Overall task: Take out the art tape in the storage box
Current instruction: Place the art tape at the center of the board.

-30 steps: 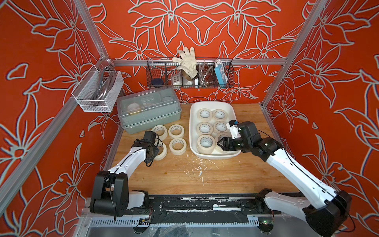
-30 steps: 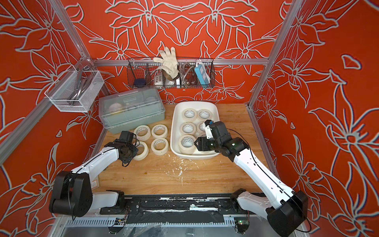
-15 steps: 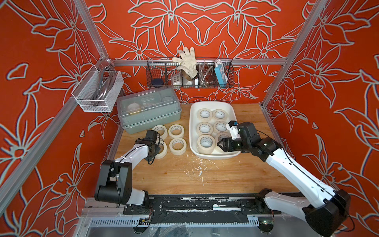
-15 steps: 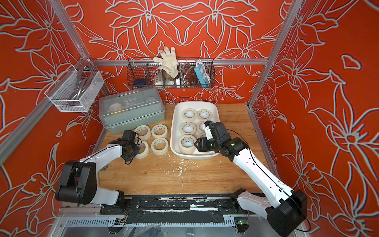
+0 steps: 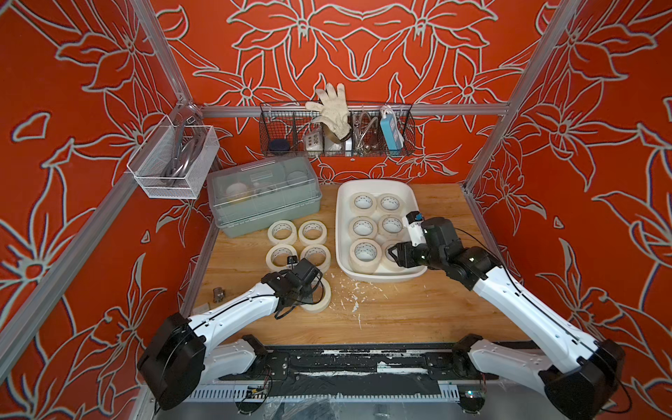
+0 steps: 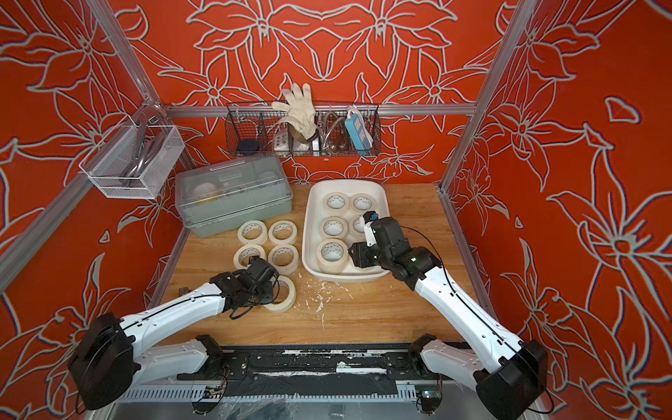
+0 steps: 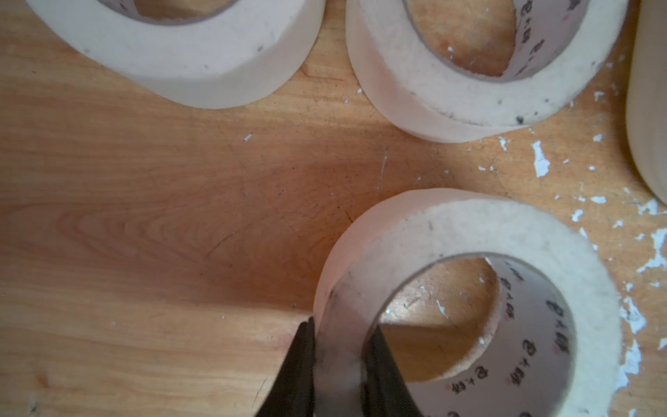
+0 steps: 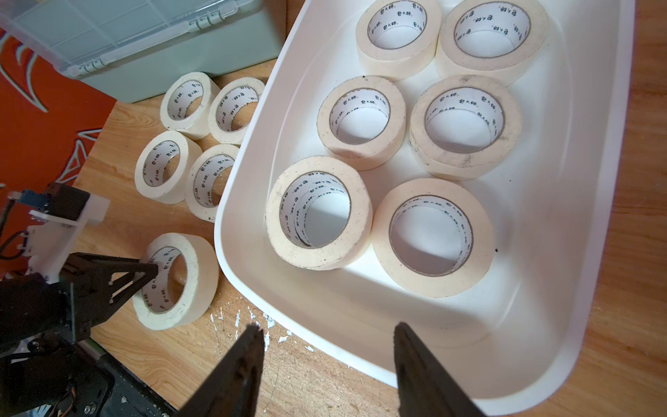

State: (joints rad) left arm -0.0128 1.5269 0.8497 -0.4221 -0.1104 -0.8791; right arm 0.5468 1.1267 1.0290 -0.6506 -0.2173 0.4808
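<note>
Currently: art tape (image 8: 361, 159), six rolls showing in storage box (image 8: 577, 252), five on counter (image 5: 400, 320)
Right tool (image 8: 325, 328) apart, empty, over box's near end; left tool (image 7: 343, 325) straddles wall of counter roll (image 7: 469, 231), clamped or loose cannot tell

Tape (image 8: 429, 187) in box (image 8: 541, 289) (more beside).

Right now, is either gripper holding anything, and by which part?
Left gripper straddles the wall of a tape roll on the table; whether it grips cannot be told. Right gripper is open, empty.
</note>
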